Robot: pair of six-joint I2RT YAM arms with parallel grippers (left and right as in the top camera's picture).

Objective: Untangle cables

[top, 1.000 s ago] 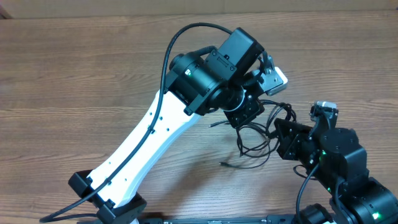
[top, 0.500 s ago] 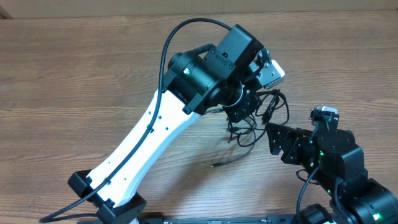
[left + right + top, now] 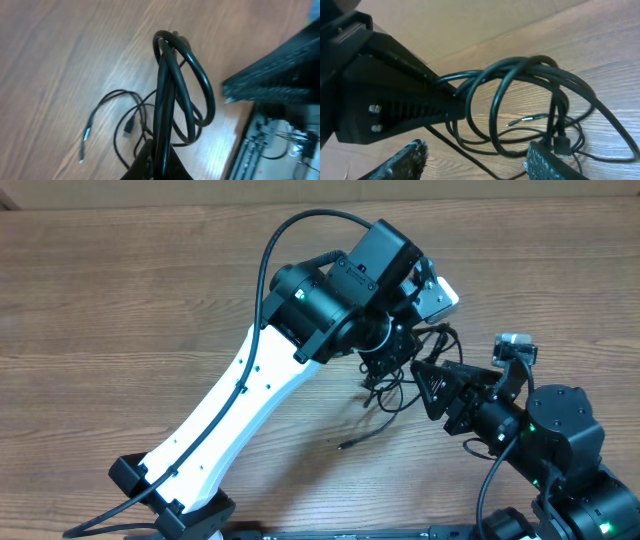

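Since a moment ago the right gripper point(image 3: 477, 161) has pushed in from the near right corner of the table point(image 3: 120, 300), fingers spread wide and empty, just short of the cables point(image 3: 163, 75). Beyond, the left gripper point(image 3: 156, 152) pinches that one bunch, lifted toward the right edge. Best catch a single outer loop, then draw gently apart. Two plug ends point(image 3: 128, 129) trail.

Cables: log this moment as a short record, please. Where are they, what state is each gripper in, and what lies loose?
cables: one tangled bundle of black loops, partly lifted off the table
left gripper: shut on the cables, holding the loops up
right gripper: open, fingers spread close to the bundle, nothing clamped
plug ends: two trail on the wood below the loops
untangled: not yet
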